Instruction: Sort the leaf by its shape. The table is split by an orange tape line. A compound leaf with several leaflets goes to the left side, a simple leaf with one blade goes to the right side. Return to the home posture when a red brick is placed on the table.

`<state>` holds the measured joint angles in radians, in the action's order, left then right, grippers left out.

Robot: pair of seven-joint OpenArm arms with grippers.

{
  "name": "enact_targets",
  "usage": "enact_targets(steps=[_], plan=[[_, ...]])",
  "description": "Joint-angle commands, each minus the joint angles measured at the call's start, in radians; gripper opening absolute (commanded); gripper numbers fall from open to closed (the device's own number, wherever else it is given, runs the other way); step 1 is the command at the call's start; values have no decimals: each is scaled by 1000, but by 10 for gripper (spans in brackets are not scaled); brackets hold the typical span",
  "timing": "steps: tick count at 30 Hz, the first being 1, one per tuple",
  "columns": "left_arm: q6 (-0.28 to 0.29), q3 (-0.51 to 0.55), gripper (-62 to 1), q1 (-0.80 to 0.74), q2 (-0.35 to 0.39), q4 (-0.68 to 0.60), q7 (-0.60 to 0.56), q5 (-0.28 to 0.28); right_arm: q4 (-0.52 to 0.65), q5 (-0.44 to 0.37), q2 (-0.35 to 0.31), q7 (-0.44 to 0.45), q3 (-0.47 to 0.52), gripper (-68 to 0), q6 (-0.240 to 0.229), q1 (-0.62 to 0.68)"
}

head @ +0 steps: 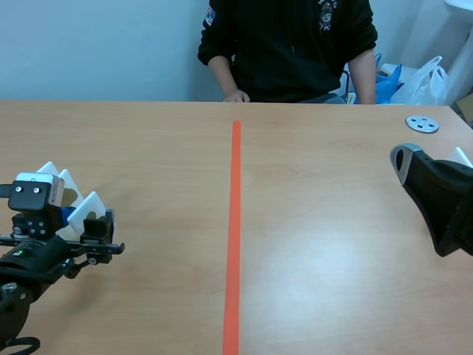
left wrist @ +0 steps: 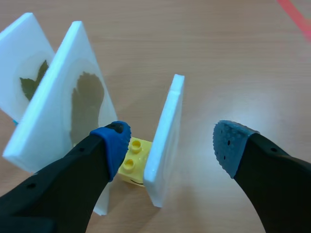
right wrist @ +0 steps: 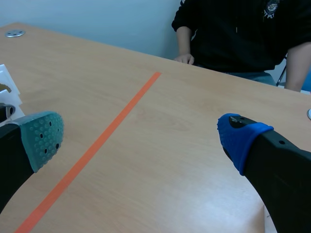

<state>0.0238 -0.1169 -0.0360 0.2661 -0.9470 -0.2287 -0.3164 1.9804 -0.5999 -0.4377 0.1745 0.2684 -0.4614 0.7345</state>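
Left gripper [left wrist: 172, 141]: wide, straddling nearest white card [left wrist: 165, 131], 1 of 3, not yet clamped. Leaf face edge-on, shape cannot tell.
Cards standing in yellow brick [left wrist: 131, 160], 9 o'clock on table [head: 310, 244], left of orange tape line [head: 236, 222].
Right gripper [right wrist: 141, 141]: wide, empty, 3 o'clock.
Person [head: 288, 44]: 12 o'clock.
Progress, judged: 0 sorted, 3 left.
Red brick: none in view.

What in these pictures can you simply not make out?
Left wrist view: the nearest white card stands edge-on between the open fingers, hiding its leaf.
Same view: the middle card's leaf is partly behind one finger.
Same view: the far card is cut off by the edge.
Scene view: the cards sit partly behind the left wrist camera; leaves too small to tell.
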Motion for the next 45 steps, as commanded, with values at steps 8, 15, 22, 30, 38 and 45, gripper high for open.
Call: enact_targets(steps=[8, 15, 22, 30, 38, 45], plan=[[153, 7, -34, -39, -2, -204, -5, -40, 2, -15, 0, 15, 14, 4, -4, -3], [201, 7, -34, -83, -2, -430, 63, -60, 2, -15, 0, 14, 14, 4, -4, -3], [257, 9, 14, -175, 23, -679, 153, -62, 2, -18, 0, 14, 14, 4, -3, -3], [365, 9, 14, -379, 40, -878, 253, -92, 2, -18, 0, 3, 14, 4, -12, -3], [300, 14, 14, -549, 39, -980, 328, -68, 4, -18, 0, -16, 18, 4, -32, 20], [291, 63, 14, -579, 39, -981, 335, -60, 13, -23, 0, -19, 82, 4, -60, 83]])
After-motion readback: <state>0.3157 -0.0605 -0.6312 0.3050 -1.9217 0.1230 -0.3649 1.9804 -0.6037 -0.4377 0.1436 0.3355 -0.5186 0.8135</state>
